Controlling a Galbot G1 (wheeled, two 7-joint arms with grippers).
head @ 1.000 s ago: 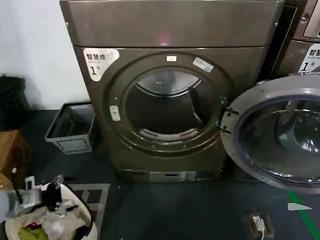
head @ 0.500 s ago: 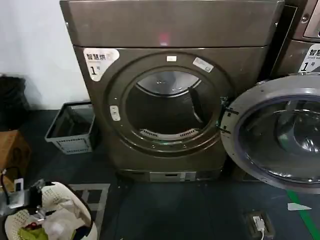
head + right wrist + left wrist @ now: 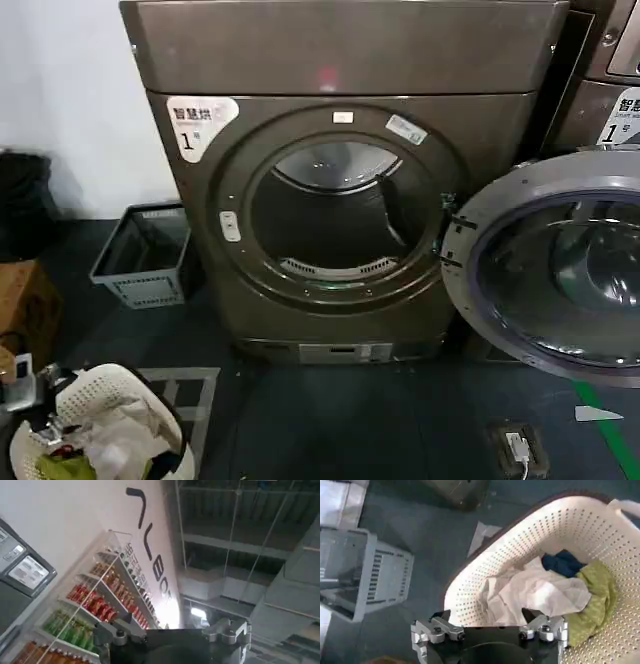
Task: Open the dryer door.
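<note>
Nothing left, seemingly: dryer door (image 3: 560, 265) swung fully wide, drum exposed (well clear of either jaws; both open).

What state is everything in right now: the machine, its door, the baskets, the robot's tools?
dryer door: swung fully open to the right, inner face showing.
dryer: drum mouth uncovered, drum looks empty.
white laundry basket: upright on the floor, holding crumpled clothes.
grey crate: upright beside the dryer, looks empty.
left tool: open, holding nothing, above the white laundry basket.
right tool: pointing up toward the ceiling, away from the dryer.
</note>
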